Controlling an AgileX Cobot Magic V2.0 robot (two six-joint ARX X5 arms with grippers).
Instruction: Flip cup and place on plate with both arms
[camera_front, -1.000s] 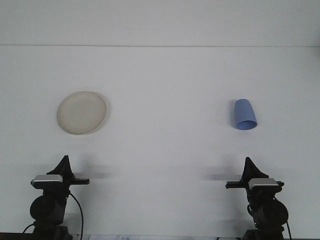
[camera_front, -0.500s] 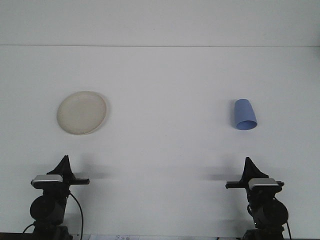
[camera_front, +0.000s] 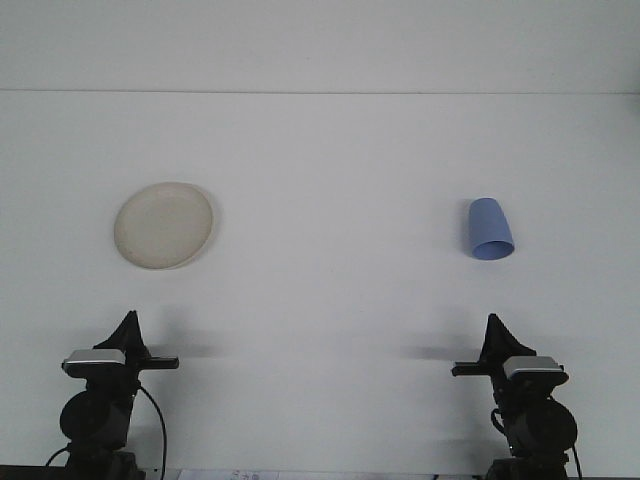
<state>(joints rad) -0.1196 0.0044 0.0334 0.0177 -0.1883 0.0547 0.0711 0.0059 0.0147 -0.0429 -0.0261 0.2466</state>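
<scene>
The cup (camera_front: 490, 229) has not been flipped or carried: it lies on its side on the white table (camera_front: 330, 290), far out at two o'clock. Nearest, at the bottom edge, the left gripper (camera_front: 128, 330) and right gripper (camera_front: 494, 332) hold nothing; how far their jaws part cannot be told. The plate (camera_front: 164, 225) sits bare at ten o'clock. No readable writing shows.

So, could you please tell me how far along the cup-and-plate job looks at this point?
Nothing looks done yet. The blue cup lies on its side on the table's right side, far from the cream plate on the left, which holds nothing. Nothing is in hand: the left tool and right tool sit near the front edge. Grasping, flipping and placing all remain.
</scene>
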